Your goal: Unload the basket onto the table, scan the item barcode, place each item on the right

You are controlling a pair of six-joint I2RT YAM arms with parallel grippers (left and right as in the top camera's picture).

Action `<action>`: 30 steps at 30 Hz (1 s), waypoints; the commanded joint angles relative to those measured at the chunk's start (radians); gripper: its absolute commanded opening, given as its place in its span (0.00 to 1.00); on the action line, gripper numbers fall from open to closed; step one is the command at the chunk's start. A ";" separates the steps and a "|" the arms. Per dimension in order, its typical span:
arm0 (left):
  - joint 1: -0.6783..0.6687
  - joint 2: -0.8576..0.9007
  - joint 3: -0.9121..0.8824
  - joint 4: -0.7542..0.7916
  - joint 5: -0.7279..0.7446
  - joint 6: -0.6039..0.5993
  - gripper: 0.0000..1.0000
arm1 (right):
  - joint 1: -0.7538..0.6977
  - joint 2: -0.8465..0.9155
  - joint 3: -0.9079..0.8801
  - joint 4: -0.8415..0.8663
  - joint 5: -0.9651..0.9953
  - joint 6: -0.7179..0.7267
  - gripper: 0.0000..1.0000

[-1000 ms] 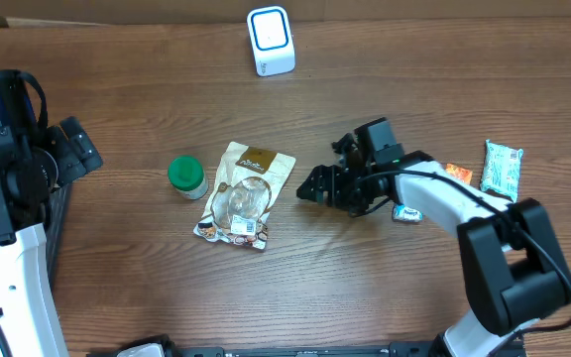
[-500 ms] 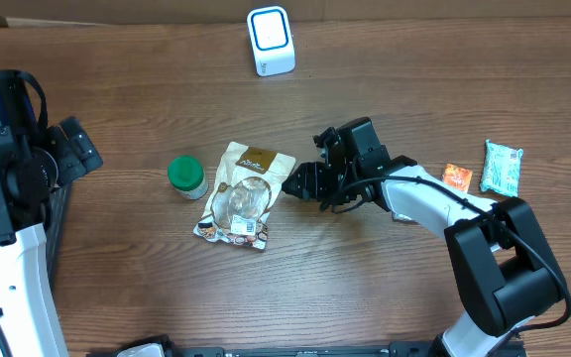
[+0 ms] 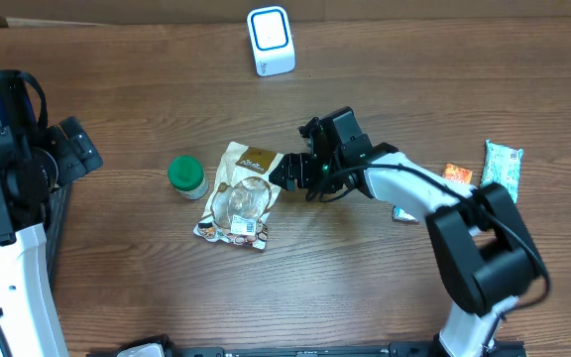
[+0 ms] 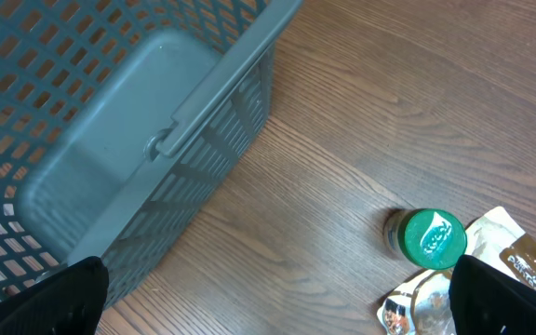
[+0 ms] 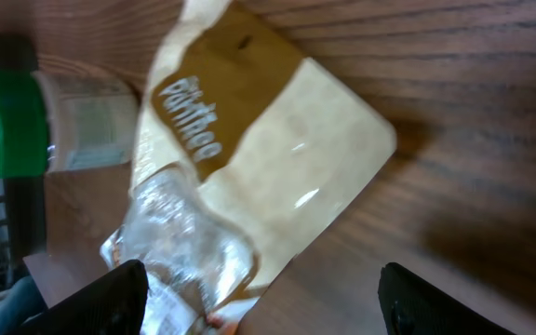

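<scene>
The right claw [image 3: 281, 177] is wide open and empty at the 2 o'clock corner of the snack pouch [image 3: 244, 193], which lies flat mid-surface [image 3: 414, 297]. For a good pickup, I judge it should pinch the pouch's top edge, not the crinkly clear window, leaving the label at its 6 o'clock end free to face the scanner [image 3: 271, 41] at 12 o'clock. The contents of the green-lidded jar [image 3: 186, 177] at the pouch's 9 o'clock are unclear. The left claw [image 4: 273, 302], also wide open, hovers by a grey basket [image 4: 203, 102] whose visible part holds nothing.

Overhead faces straight down on the whole table [image 3: 167, 288]. Left wrist looks down from afar at basket [image 4: 110, 140] and jar [image 4: 433, 237]; right wrist sits close over the pouch [image 5: 249, 167]. All share jar and pouch.
</scene>
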State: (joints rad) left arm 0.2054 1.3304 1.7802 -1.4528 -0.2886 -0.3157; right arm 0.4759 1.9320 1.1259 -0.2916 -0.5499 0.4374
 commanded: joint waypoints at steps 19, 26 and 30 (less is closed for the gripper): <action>0.005 -0.008 0.007 -0.002 -0.006 -0.018 1.00 | 0.196 0.239 0.014 0.393 -0.027 0.173 0.60; 0.005 -0.008 0.007 -0.002 -0.006 -0.018 1.00 | 0.193 0.239 0.014 0.388 -0.060 0.173 0.08; 0.005 -0.008 0.007 -0.002 -0.006 -0.018 1.00 | 0.153 0.229 0.014 0.388 -0.153 0.172 0.04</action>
State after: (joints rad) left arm 0.2054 1.3304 1.7802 -1.4525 -0.2886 -0.3157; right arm 0.6643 2.1494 1.1454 0.0990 -0.6483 0.6102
